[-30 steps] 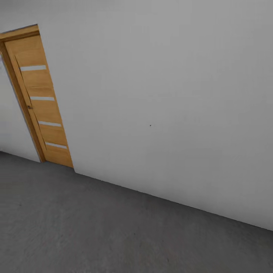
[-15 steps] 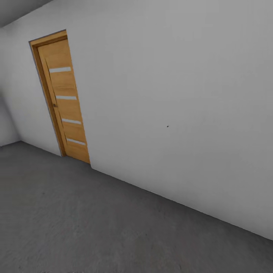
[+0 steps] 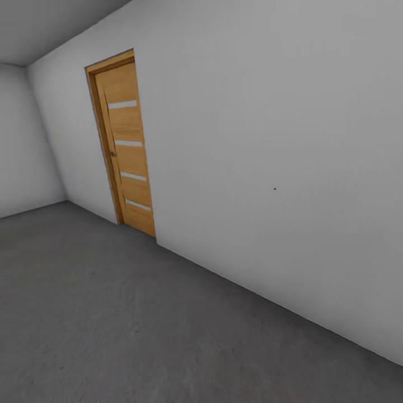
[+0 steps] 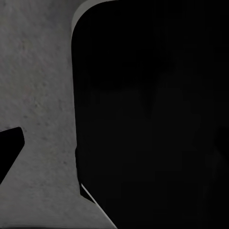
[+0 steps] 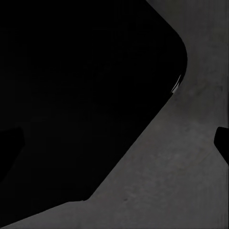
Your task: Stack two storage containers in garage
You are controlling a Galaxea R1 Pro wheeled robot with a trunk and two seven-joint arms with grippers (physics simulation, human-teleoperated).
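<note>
A bare garage is seen, with a grey floor point(image 3: 112, 313), white walls and a narrow wooden door point(image 3: 127, 157).

No container can be made out, so its place cannot be told. Dark rounded robot parts point(image 4: 152, 114) are seen above the floor at both wrists; whether either gripper is open or closed cannot be told. The floor is matte, mottled concrete; the wall point(image 3: 268, 140) is smooth; the door has pale horizontal strips. A wall might be clipped in turning.
</note>
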